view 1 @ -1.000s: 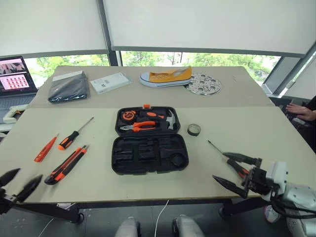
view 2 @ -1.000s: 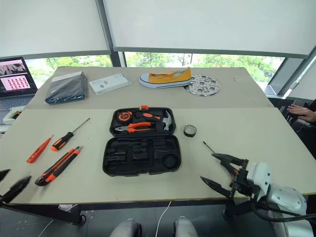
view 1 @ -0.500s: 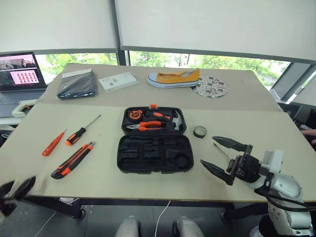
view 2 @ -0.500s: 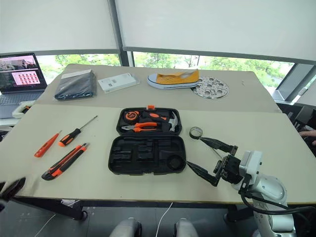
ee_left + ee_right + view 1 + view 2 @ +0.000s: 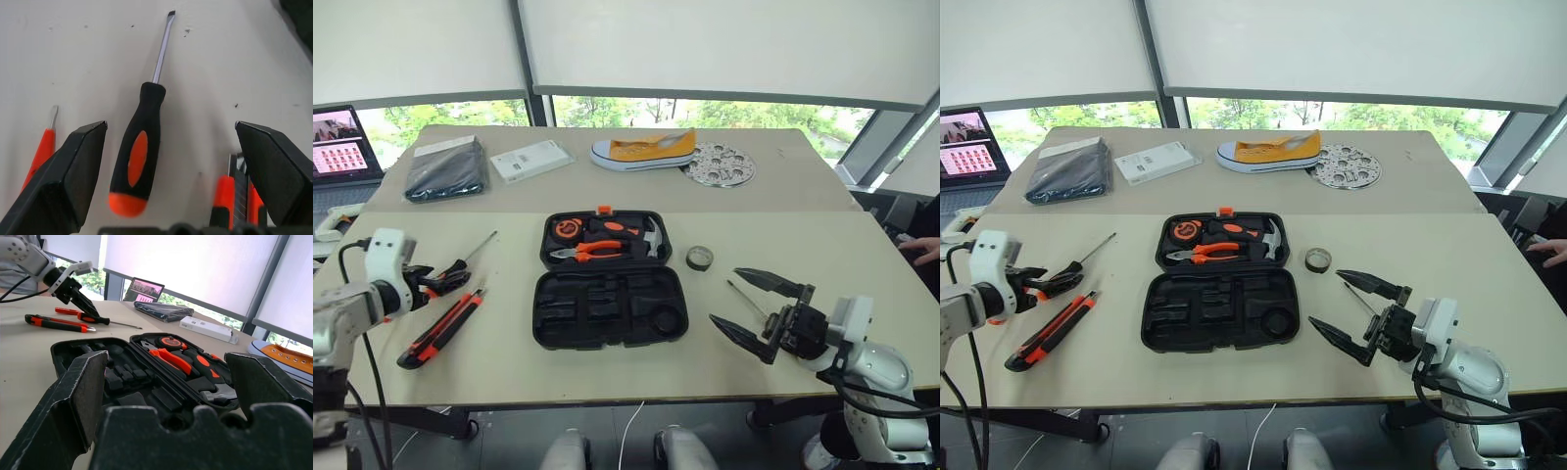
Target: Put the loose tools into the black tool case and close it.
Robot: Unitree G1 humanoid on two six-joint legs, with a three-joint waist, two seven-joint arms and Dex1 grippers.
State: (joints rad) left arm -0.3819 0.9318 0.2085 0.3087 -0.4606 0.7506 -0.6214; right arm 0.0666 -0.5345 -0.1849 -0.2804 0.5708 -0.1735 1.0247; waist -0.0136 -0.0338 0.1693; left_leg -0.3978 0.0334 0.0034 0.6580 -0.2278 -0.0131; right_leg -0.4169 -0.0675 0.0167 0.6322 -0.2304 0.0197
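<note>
The right gripper (image 5: 754, 305) hangs at the near edge of the pale, matte table (image 5: 783, 362), its 2 black tapered fingers spread wide and empty. A thin steel-shafted screwdriver (image 5: 741, 295) lies on the table between those fingers, shaft end toward the far side. Just beyond the upper finger sits the small dark tape roll (image 5: 698, 258), a flat ring.

The black tool case (image 5: 607, 281) lies open and flat beside the right fingertips, 2 rounded plastic halves with moulded slots; the far half holds orange-handled pliers (image 5: 590, 252), a hammer (image 5: 651, 238) and a tape measure (image 5: 569, 229).

The left gripper (image 5: 171, 161) is also wide open, gripping nothing. Between its fingers lies a black-and-orange screwdriver (image 5: 139, 154), handle nearest the gripper, flat-tipped shaft pointing straight away. Outside 1 finger lies the small orange tester screwdriver (image 5: 39, 154), roughly parallel; just inside and partly under the other, the long black-and-orange utility knife (image 5: 440, 328), its long axis slanting toward the near edge.
</note>
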